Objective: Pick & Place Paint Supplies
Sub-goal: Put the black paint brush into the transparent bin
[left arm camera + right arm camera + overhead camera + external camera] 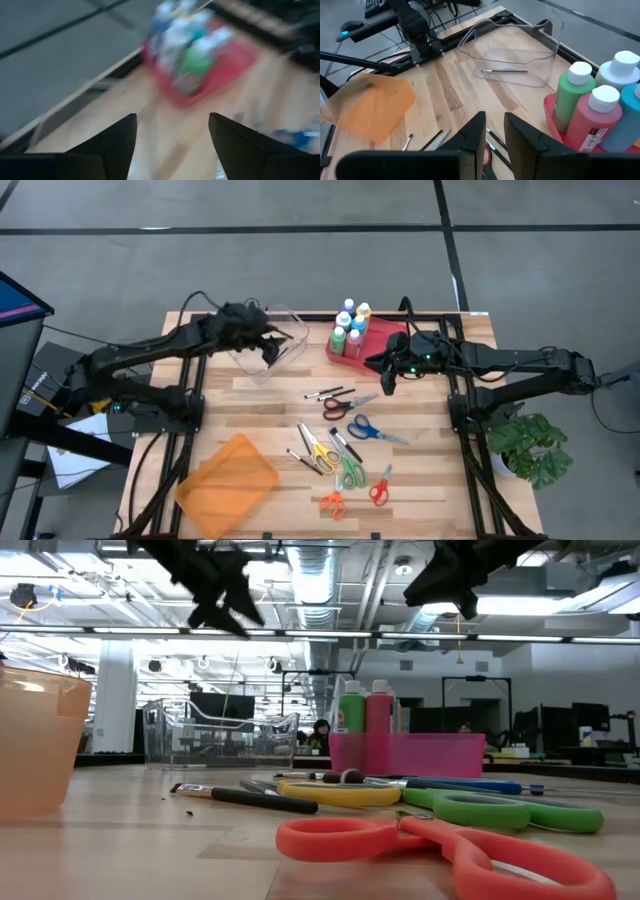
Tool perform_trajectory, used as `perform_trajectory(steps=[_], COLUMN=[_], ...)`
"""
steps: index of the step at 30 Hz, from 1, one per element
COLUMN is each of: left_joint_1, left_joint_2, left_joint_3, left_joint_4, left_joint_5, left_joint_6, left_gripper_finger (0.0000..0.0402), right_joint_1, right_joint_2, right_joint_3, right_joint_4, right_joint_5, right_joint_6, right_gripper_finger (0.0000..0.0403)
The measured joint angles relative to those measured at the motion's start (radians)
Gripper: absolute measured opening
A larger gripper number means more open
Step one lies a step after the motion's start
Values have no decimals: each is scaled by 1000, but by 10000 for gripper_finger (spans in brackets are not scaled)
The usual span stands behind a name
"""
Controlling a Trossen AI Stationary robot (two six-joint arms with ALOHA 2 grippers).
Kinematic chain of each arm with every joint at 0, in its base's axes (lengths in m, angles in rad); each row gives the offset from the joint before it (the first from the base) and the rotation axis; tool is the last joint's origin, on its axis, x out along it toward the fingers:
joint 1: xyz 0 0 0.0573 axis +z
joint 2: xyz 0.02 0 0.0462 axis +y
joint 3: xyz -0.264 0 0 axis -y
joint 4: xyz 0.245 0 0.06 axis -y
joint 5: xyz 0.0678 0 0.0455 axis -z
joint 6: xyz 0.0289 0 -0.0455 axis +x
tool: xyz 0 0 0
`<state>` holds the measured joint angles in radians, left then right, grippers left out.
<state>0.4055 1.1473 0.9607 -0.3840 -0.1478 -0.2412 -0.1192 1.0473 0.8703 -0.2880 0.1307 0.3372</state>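
Note:
Several paint bottles [350, 325] with white caps stand upright, on their bases, in a red bin [392, 340] at the table's far middle; green and red ones [592, 107] show closest. My left gripper [272, 348] hangs open above a clear bin [262, 360] to the left of the bottles, with nothing between its fingers [172, 117]. My right gripper [385, 380] hovers above the table on the near right of the red bin. Its fingers [494, 115] stand a narrow gap apart and hold nothing.
A thin brush [505, 71] lies in the clear bin [520, 55]. An orange bin [228, 485] sits at the near left. Several scissors [345, 465] and brushes [330, 393] lie scattered over the middle and near part. A potted plant [530, 445] stands off the right edge.

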Motion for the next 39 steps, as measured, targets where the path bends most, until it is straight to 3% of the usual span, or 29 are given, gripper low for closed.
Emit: perform_trajectory(steps=[5,12,22,39], left_joint_1=[-138,-214,-237,-236], left_joint_2=[39,250,474,654], left_joint_3=[0,0,-1,0], left_joint_4=[42,53,159,209], left_joint_5=[1,105,156,143], left_joint_6=[31,32,46,128], left_gripper_finger=[224,218,218,218], right_joint_1=[0,2,2,1], right_joint_2=[0,0,0,0], right_joint_3=[0,0,0,0], right_joint_4=[-26,-44,-54,-75], right_joint_5=[0,-1,-38,-55], right_joint_6=[-4,1,3,3], right_gripper_finger=[68,68,68,68])
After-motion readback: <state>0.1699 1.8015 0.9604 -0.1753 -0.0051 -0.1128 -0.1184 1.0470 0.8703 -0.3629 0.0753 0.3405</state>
